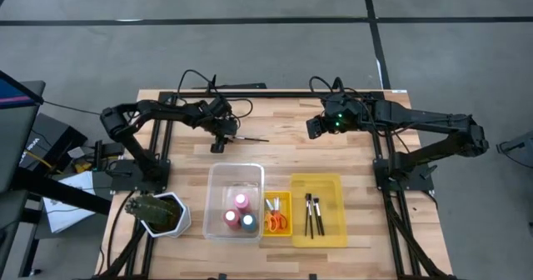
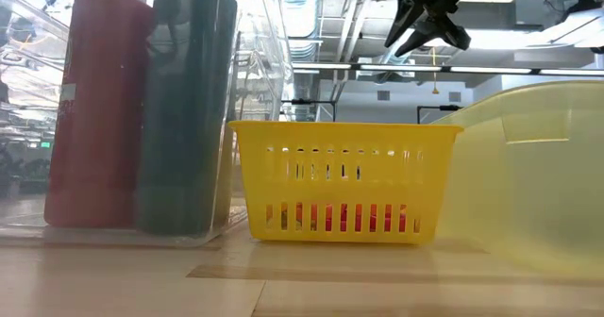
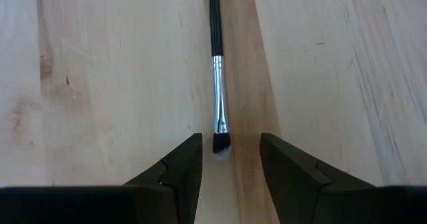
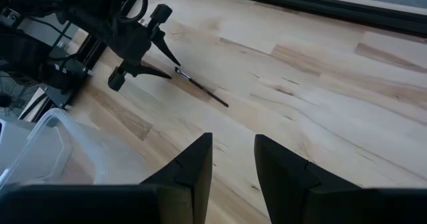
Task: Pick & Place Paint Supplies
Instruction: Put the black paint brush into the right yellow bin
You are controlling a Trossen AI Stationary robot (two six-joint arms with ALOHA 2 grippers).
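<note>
A thin dark-handled paintbrush [image 1: 250, 138] lies flat on the wooden table. My left gripper [image 3: 230, 149] is open and low over it, one finger on each side of the bristle end [image 3: 221, 144] without touching it; the handle [image 3: 214, 17] runs away from the fingers. In the high view the left gripper [image 1: 221, 135] sits at the brush's left end. My right gripper [image 4: 233, 151] is open and hovers above the table's far right part [image 1: 316, 127], holding nothing. From there it sees the left gripper [image 4: 143, 51] and the brush [image 4: 200, 87].
Near the front edge stand a clear bin [image 1: 236, 176] with pink, red and blue bottles, a small yellow basket [image 1: 283, 198] holding orange scissors [image 1: 277, 223], and a yellow bin [image 1: 331, 184] with two brushes [image 1: 314, 215]. A potted plant [image 1: 158, 213] sits front left. Bare wood lies between the grippers.
</note>
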